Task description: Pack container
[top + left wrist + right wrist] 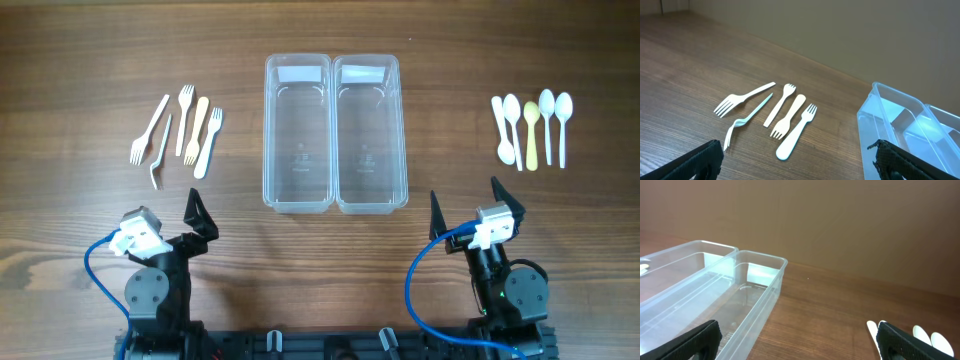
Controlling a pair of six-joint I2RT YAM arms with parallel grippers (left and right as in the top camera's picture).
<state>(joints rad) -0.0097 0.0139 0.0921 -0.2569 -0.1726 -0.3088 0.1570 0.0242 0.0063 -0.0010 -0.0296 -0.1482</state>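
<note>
Two clear, empty plastic containers stand side by side mid-table, the left container [298,190] touching the right container [371,195]. Several white and cream plastic forks [185,130] lie in a loose row to their left. Several spoons [533,128] lie in a row to their right. My left gripper [165,215] sits near the front edge, below the forks, open and holding nothing. My right gripper [466,200] sits front right, below the spoons, also open and holding nothing. In the left wrist view the forks [790,117] lie ahead of the open gripper [797,165].
A container's corner [875,107] shows at the right of the left wrist view. In the right wrist view both containers [762,295] stretch away at left, and spoon tips [922,334] peek out beside the right finger. Blue cables loop beside both arm bases.
</note>
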